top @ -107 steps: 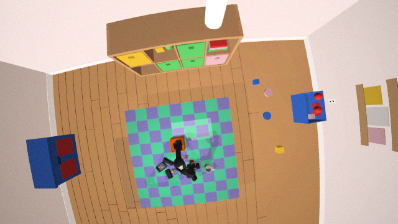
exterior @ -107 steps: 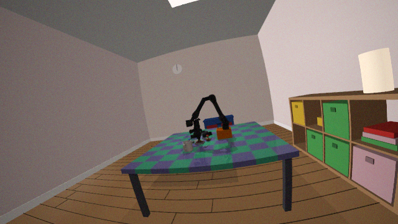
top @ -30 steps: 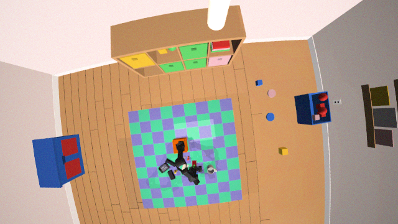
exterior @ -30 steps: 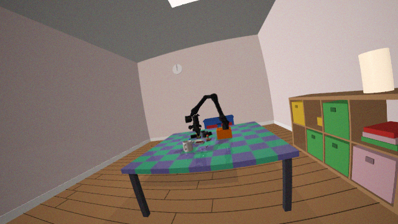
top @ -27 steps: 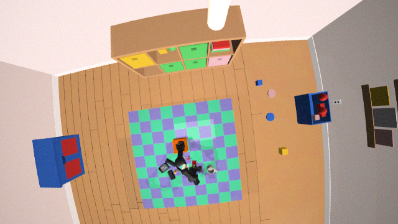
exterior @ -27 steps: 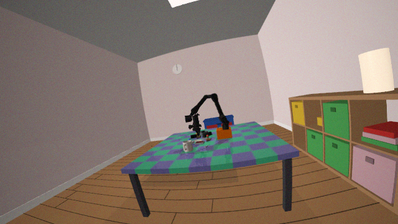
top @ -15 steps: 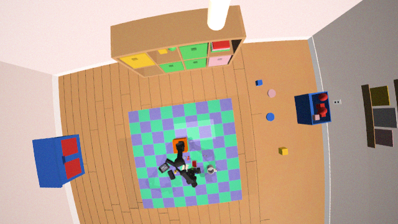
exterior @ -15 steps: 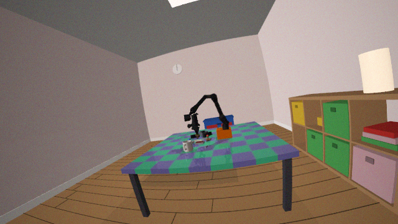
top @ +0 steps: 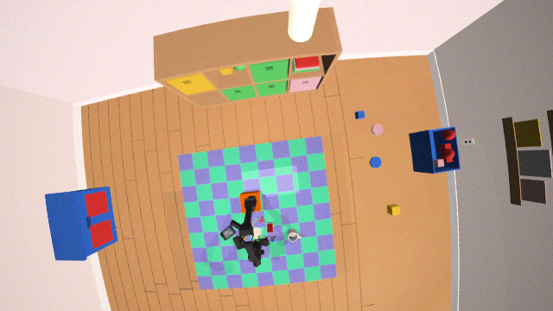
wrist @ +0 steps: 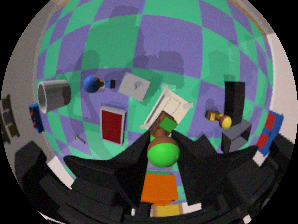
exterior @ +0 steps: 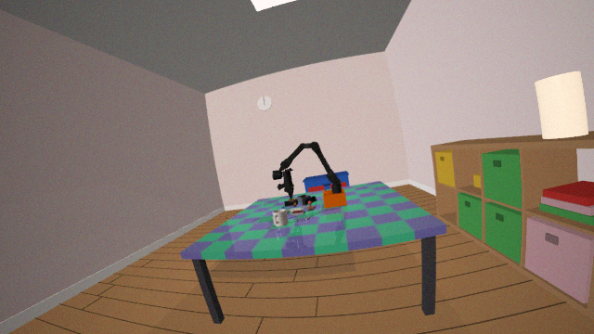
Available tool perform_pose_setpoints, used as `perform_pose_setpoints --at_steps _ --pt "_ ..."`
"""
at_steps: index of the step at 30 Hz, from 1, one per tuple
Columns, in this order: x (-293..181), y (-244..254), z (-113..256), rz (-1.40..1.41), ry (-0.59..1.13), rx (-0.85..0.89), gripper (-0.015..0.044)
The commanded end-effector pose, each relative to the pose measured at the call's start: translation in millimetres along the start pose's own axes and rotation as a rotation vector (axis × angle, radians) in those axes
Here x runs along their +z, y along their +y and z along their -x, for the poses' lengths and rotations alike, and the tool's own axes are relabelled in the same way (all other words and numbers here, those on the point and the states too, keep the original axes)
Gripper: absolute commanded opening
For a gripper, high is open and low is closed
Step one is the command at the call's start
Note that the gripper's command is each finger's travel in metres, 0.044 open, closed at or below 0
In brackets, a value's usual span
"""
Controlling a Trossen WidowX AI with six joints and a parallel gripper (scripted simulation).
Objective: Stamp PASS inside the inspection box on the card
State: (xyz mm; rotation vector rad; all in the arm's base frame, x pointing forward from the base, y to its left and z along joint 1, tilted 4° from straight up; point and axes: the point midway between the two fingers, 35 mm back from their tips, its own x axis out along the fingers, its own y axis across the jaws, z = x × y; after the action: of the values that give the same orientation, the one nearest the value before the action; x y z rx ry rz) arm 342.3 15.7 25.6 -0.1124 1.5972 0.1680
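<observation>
My gripper (wrist: 160, 134) (exterior: 291, 199) is shut on a wooden stamp with a green knob (wrist: 163, 153) and a green label patch (wrist: 168, 123). The stamp is over the near end of the white card (wrist: 167, 106) (top: 257, 233) and hides part of it. Whether it touches the card is not clear, and no box or print can be made out. The red ink pad (wrist: 113, 125) (top: 270, 227) lies open to the left of the card in the wrist view. A blue-knobbed stamp (wrist: 92, 84) and a yellow-knobbed stamp (wrist: 220, 118) are on either side. The label's word cannot be read.
A grey lid (wrist: 134, 86) lies beyond the pad. A mug (wrist: 55, 96) (top: 293, 235) (exterior: 279, 218) stands at the far left in the wrist view. A black block (wrist: 234, 100) and a dark grey box (wrist: 236, 136) (top: 228, 232) stand at the right. The orange base (exterior: 335, 199) bears the arm.
</observation>
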Motion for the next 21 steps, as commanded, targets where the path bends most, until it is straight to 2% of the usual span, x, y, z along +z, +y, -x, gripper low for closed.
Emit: perform_pose_setpoints --at_steps 1,21 --pt "3.9 -26.3 0.8 0.031 -0.002 -0.006 0.0" --pt "4.8 -27.6 -8.2 0.031 -0.002 -0.006 0.0"
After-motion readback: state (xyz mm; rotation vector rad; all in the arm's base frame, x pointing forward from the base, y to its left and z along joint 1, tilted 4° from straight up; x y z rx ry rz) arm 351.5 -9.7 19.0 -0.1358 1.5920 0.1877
